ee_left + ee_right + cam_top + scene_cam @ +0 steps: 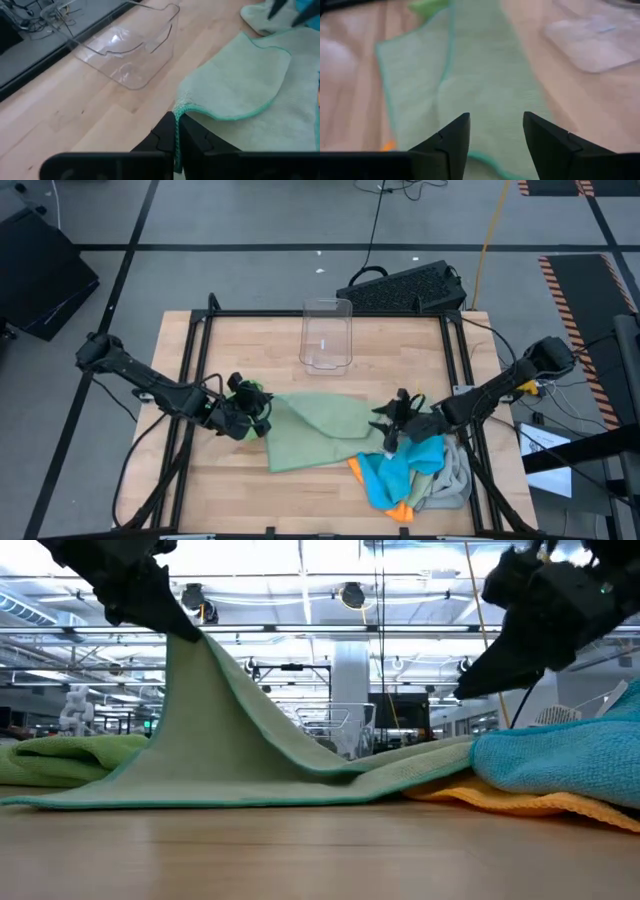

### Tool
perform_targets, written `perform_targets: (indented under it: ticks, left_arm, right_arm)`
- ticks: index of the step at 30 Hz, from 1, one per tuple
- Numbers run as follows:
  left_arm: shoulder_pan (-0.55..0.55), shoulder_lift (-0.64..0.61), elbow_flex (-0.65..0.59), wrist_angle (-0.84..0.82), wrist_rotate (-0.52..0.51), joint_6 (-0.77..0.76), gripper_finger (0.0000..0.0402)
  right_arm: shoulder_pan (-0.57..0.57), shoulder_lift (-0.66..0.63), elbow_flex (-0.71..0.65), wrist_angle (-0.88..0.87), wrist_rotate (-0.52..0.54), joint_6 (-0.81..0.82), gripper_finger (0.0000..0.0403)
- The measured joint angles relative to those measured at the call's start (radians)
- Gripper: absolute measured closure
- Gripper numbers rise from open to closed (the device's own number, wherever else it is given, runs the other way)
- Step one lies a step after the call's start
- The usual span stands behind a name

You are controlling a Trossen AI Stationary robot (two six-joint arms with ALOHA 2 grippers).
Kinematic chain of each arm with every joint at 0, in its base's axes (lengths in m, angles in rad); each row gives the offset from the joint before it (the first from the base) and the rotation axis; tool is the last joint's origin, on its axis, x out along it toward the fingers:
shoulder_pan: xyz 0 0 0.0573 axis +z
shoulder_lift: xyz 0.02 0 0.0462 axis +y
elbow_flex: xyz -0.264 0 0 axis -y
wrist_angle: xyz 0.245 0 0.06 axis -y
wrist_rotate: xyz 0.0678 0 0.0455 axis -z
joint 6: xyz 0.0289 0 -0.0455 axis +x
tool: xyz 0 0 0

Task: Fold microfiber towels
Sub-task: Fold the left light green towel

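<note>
A sage green towel (320, 430) with a teal hem lies spread at the table's middle. My left gripper (262, 415) is shut on its far left corner, which stands raised like a tent peak (190, 640). A bright green towel (248, 392) lies bunched just beyond that gripper. My right gripper (380, 422) hangs open just above the sage towel's right part (480, 65), with nothing between its fingers. Blue (405, 470), orange (400, 508) and light grey (452, 480) towels lie heaped at the near right; the sage towel's right edge reaches that heap. My left gripper pinches the sage towel's hemmed corner (176, 114) between its two fingers, which slant down at it from the table's left side. That corner is lifted off the table. From it the cloth slopes down (260, 730) to the rest, which lies flat on the wood.
A clear plastic bin (327, 335) stands at the table's far middle. Behind it, beyond the table's far edge, lies a black case (405, 288). Black frame rails (195, 360) run along the table's sides. Bare wood (300, 500) shows at the near left and centre.
</note>
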Motion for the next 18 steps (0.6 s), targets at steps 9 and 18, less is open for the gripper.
perform_targets:
  ticks: [9,18]
  left_arm:
    - [0.052,0.000,0.000,0.005,-0.001,0.065,0.0386]
    - [0.120,0.000,0.000,0.004,-0.001,0.098,0.0396]
  right_arm:
    - [0.021,0.131,0.090,-0.151,-0.109,-0.240,0.0251]
    - [-0.060,0.195,0.090,-0.137,-0.072,-0.564,0.0264]
